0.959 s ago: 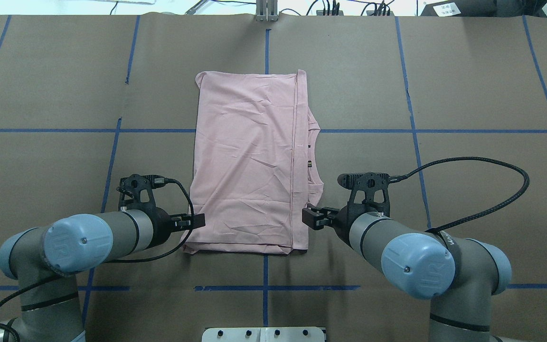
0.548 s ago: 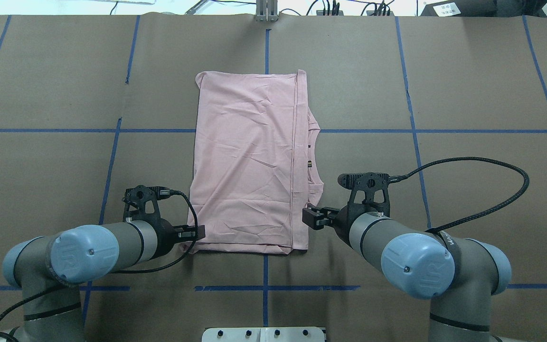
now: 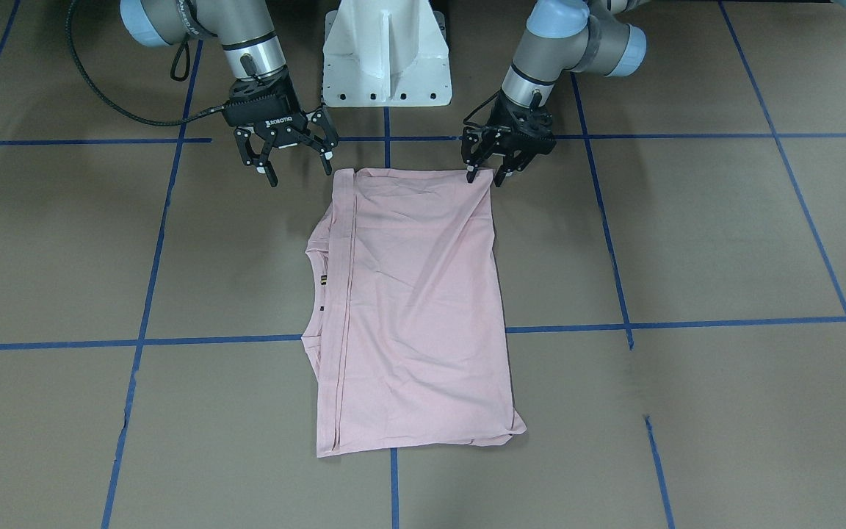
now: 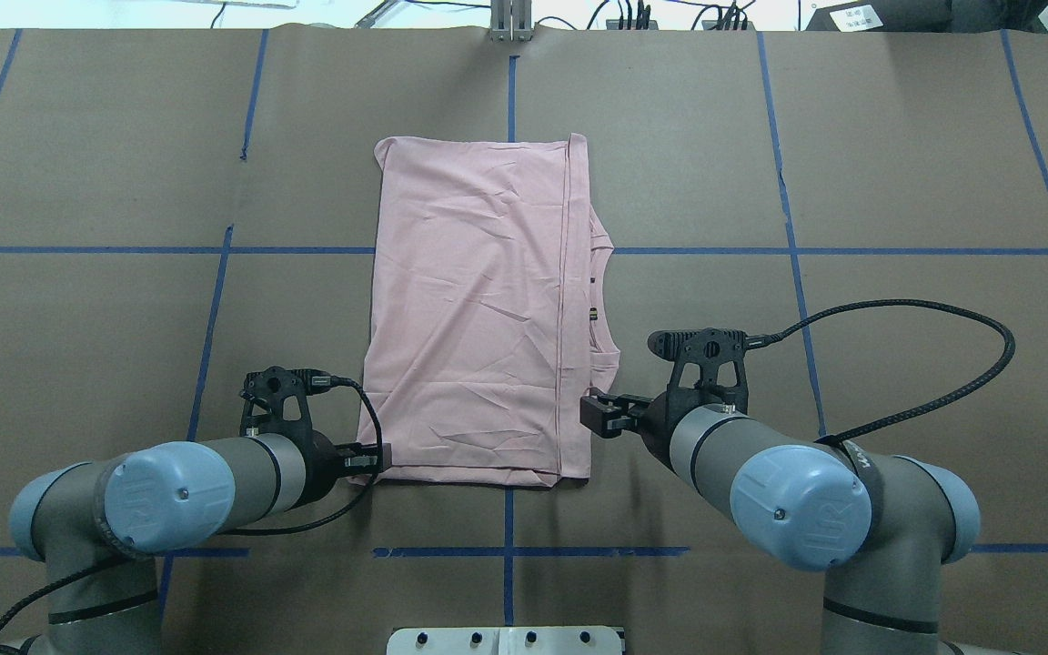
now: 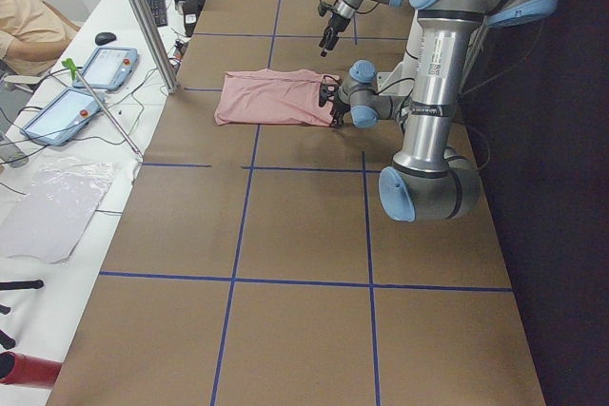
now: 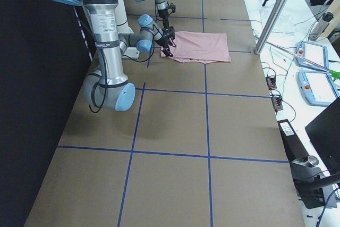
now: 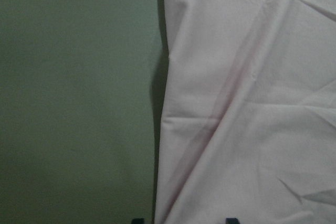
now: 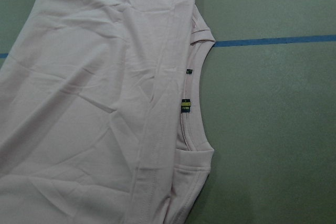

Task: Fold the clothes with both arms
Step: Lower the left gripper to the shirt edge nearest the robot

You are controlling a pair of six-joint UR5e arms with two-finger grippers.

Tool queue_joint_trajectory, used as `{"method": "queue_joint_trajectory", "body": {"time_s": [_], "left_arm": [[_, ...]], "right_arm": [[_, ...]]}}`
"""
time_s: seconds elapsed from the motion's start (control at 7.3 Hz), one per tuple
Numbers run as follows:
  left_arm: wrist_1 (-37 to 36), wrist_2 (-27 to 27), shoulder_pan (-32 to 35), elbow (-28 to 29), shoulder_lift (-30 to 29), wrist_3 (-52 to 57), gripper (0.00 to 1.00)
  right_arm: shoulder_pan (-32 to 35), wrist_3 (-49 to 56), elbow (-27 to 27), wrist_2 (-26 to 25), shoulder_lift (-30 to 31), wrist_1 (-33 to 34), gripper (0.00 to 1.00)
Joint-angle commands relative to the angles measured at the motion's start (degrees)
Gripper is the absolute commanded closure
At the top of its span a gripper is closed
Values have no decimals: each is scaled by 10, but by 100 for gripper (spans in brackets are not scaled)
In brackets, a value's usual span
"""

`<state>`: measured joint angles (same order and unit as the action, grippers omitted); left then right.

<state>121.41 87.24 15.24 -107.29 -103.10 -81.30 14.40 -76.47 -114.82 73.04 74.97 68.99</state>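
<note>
- Sliding back toward the robot along the cloth's left side, the left tool point(image 4: 367, 459) now sits at the near left corner of the T-shirt point(image 4: 469, 309), where earlier it was a little farther up that edge. The right tool point(image 3: 298, 173) has not shifted.
- Step in hand, as I judge it: taking hold of the two near corners for the next fold, with the left side ahead of the right.
- The left tool is partly open and closing. In its wrist view two dark fingertips point(image 7: 137, 220) stand astride the cloth's edge, and the front view shows it low at the corner, touching or nearly touching the fabric.
- The right tool is spread wide and holds nothing. It hangs above the surface point(image 4: 851, 182), just beside the near right corner and clear of the cloth.
- Next move probably calls for the left jaws to pinch every layer at the corner. The right tool must drop and reach in to match, then both must lift together and carry the near edge over to the far edge.
- The T-shirt lies flat mid-surface as a long folded rectangle, its near edge just beyond a blue tape line point(image 4: 524, 551).
- Farther on, a stitched hem point(image 4: 564, 300) runs near to far inside the right edge, and the neckline point(image 4: 604, 300) with its small label point(image 8: 185, 105) pokes out past it.
- No print shows.
</note>
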Motion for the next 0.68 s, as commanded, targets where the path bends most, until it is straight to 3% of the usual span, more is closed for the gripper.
{"method": "queue_joint_trajectory", "body": {"time_s": [0.0, 0.14, 0.27, 0.41, 0.55], "left_arm": [[1, 0, -7, 0, 0, 0, 46], [0, 0, -7, 0, 0, -1, 58], [0, 0, -8, 0, 0, 0, 85], [1, 0, -8, -2, -1, 0, 100], [1, -1, -8, -5, -1, 0, 100]], "right_arm": [[1, 0, 1, 0, 0, 0, 0], [1, 0, 1, 0, 0, 0, 0], [1, -1, 1, 0, 0, 0, 0], [0, -2, 5, 0, 0, 0, 0], [-1, -7, 6, 0, -2, 0, 0]]}}
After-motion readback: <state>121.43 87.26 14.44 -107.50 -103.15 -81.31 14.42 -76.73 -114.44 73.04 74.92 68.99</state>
